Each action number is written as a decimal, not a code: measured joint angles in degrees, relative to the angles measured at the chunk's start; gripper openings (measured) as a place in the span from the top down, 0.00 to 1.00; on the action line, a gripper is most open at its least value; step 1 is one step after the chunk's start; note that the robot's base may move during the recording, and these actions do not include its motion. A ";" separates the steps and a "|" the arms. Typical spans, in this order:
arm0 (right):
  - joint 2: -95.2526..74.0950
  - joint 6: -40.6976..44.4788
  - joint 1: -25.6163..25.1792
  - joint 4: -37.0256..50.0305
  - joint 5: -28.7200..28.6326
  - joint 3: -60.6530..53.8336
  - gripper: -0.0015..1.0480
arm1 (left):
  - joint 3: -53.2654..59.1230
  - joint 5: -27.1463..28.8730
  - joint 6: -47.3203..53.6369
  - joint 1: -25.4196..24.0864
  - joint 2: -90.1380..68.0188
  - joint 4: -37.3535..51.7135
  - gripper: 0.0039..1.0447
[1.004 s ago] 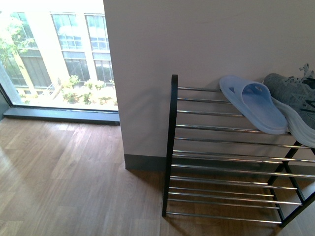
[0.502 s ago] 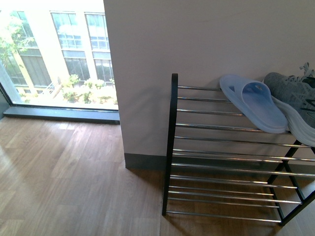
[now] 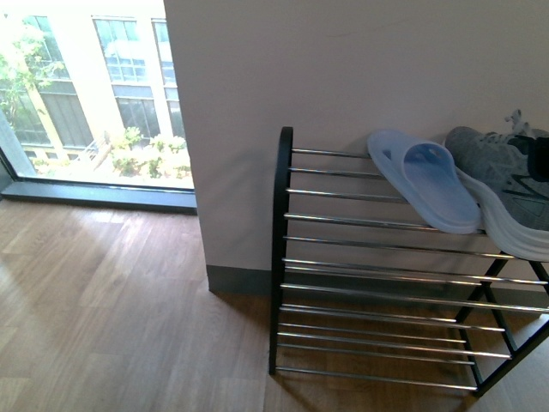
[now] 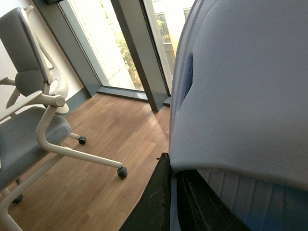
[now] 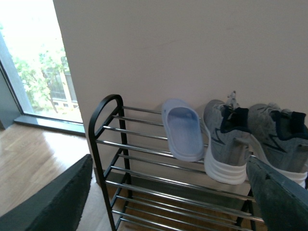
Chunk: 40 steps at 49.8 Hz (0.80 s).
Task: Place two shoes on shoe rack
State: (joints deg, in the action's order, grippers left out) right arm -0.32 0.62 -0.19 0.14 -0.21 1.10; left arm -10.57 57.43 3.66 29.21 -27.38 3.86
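Observation:
The shoe rack [image 3: 280, 249] stands against the white wall, black-framed with silver bars. On its top tier lie a pale blue slide [image 3: 429, 184] and, to its right, a grey sneaker [image 3: 506, 193]. The right wrist view shows the rack [image 5: 98, 125], that slide [image 5: 183, 127] and two grey sneakers [image 5: 226, 139] side by side. My right gripper [image 5: 169, 163] is open in front of the rack, well short of it, with nothing between its fingers. My left gripper [image 4: 172, 166] is shut on a second pale blue slide [image 4: 240, 86], held in the air. Neither arm shows in the front view.
A wooden floor [image 3: 103, 318] runs left to a floor-length window [image 3: 86, 103]. In the left wrist view a grey and white office chair [image 4: 33, 110] on castors stands on the floor near the window frame [image 4: 134, 53]. The rack's lower tiers [image 3: 377, 343] hold nothing.
The rack and wall have slid a little to the left in the front view, so the camera has shifted right. The shoes on the top tier have not moved.

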 joint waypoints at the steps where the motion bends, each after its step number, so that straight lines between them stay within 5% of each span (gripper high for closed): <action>1: 0.00 -0.02 0.00 0.00 0.00 0.00 0.08 | 0.00 0.00 0.02 0.00 0.00 0.00 0.99; 11: 0.07 -0.07 0.09 -0.11 0.46 0.00 0.09 | -0.04 -1.57 -1.27 -0.13 -0.24 -0.59 0.99; 15: 0.04 -0.04 0.09 -0.11 0.42 0.00 0.09 | -3.74 -16.96 -14.95 -4.74 -5.14 -8.37 0.99; 23: 0.04 -0.04 0.15 -0.11 0.35 0.00 0.09 | -14.32 -42.60 -36.74 -15.04 -26.40 3.56 0.99; 32: 0.04 -0.04 0.13 -0.11 0.35 0.00 0.09 | -29.68 -53.11 -43.43 -20.20 -48.24 5.20 0.99; 40: 0.04 -0.04 0.13 -0.11 0.31 0.00 0.09 | -46.80 -60.54 -44.39 -19.71 -69.22 1.33 0.99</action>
State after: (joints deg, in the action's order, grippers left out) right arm -0.27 0.58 -0.05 0.03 0.10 1.10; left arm -57.36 -3.11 -40.73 9.50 -96.60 5.19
